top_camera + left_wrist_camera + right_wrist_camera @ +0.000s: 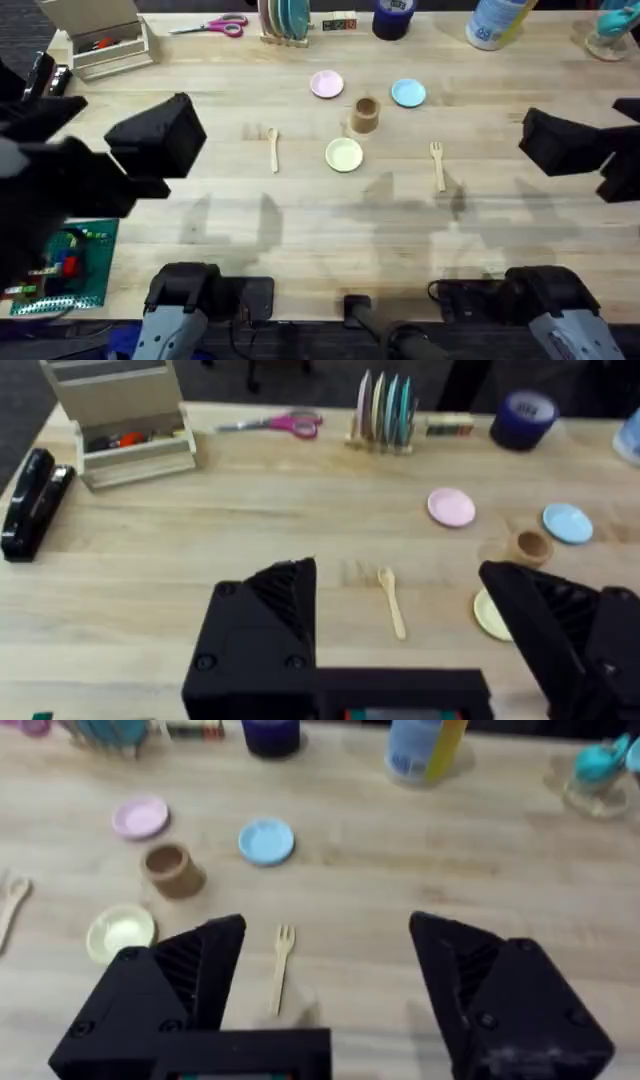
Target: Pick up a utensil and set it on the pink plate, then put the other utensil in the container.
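Note:
The wooden spoon (273,149) lies left of centre and the wooden fork (437,164) right of centre. Between them stands the tan cup (365,115), with the pink plate (327,85) behind it to the left. My left gripper (160,135) hovers high over the table's left side; in the left wrist view it (395,570) is open, with the spoon (391,601) on the table far below between its fingers. My right gripper (555,140) hangs over the right side, open (328,925), and the fork (281,965) lies beneath it near its left finger.
A light blue plate (407,93) and a yellow-green plate (344,154) flank the cup. Along the back are a wooden box (100,45), scissors (213,27), a plate rack (285,22), a dark blue tape roll (393,18) and a bottle (495,22). A stapler (40,75) and a green board (70,265) sit far left.

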`<state>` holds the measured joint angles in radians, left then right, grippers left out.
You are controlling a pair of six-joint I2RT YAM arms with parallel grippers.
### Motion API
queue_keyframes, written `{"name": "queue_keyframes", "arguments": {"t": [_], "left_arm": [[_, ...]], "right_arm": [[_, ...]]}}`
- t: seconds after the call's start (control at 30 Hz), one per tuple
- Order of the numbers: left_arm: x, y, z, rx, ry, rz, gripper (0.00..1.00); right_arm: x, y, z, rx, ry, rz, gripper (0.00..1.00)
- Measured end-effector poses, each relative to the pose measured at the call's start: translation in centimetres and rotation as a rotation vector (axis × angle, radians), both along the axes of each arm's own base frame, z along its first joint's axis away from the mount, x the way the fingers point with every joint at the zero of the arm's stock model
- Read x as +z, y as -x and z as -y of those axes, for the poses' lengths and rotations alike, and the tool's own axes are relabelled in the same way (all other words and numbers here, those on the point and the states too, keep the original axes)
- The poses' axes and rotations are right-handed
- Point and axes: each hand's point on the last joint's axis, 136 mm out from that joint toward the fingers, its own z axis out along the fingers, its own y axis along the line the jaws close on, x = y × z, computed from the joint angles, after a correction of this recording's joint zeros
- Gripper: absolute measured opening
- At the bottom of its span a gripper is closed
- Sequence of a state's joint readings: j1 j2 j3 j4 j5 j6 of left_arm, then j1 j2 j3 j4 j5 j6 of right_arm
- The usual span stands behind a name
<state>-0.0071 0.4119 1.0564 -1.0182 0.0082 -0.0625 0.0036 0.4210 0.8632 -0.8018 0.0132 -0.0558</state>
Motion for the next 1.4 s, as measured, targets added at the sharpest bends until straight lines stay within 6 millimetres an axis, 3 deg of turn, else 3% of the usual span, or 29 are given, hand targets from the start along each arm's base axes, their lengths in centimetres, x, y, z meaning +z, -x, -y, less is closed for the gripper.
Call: {"name": "queue_keyframes", "arguments": {"t": [0.27, 0.43, 0.77, 1.1, 1.4], "left_arm": [[-0.3, -1.8, 1.2, -0.077, -0.004, -0.222, 0.994], [-0.4, -2.9, 2.1, -0.153, -0.014, -0.353, 0.994], [-2.6, -2.7, 3.6, -0.265, 0.008, -0.613, 0.994], [-3.2, -3.1, 5.4, -0.348, 0.095, -0.669, 0.994], [-7.3, -6.4, 5.1, -0.228, 0.110, -0.867, 0.997]], "right_arm": [[0.1, 0.7, 0.0, -0.001, 0.003, -0.231, 0.996], [0.8, -0.3, 0.0, 0.001, 0.005, -0.300, 0.995], [-2.2, -2.7, 0.0, 0.002, 0.006, -0.475, 0.997], [-3.0, -3.7, 0.0, 0.002, 0.006, -0.510, 0.998], [-2.9, -3.9, 0.0, 0.002, 0.006, -0.502, 0.998]]}}
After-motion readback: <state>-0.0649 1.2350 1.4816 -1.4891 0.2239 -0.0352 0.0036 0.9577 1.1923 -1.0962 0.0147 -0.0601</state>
